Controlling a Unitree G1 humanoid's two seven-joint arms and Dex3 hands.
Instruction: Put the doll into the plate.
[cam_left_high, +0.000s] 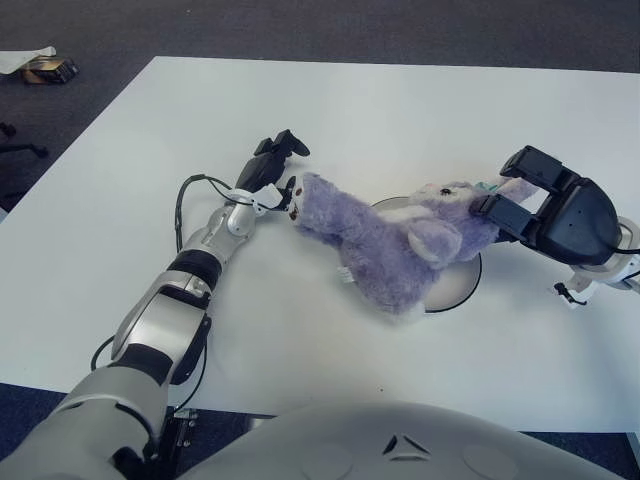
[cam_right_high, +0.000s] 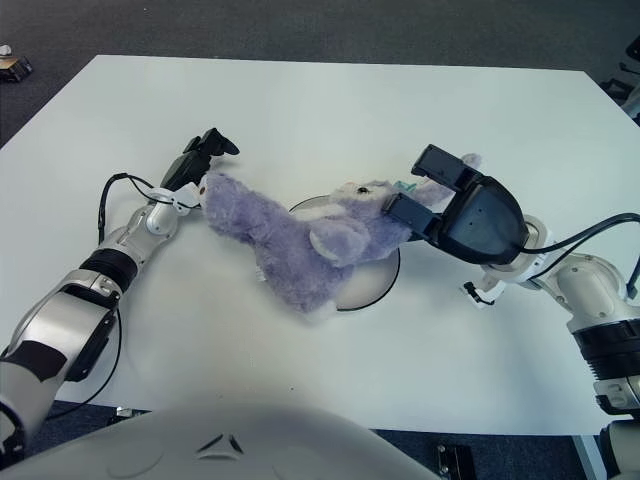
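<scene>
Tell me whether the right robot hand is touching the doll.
Touching. In the right eye view, the right robot hand has its fingers pressed against the doll at its head end.

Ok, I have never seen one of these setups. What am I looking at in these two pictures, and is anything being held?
Both pictures come from a stereo camera on a humanoid robot's head, looking down at a white table; they show one scene from slightly different spots. The grey curve at the bottom is the robot's own body. A purple plush doll lies across a round white plate, partly on it, with its far end sticking out to the left onto the table. The right robot hand is at the doll's head, its dark fingers reaching around it; whether they grip it firmly I cannot tell. The left robot hand shows at the doll's other end, touching or nearly touching it. A cable loops beside the left arm.
</scene>
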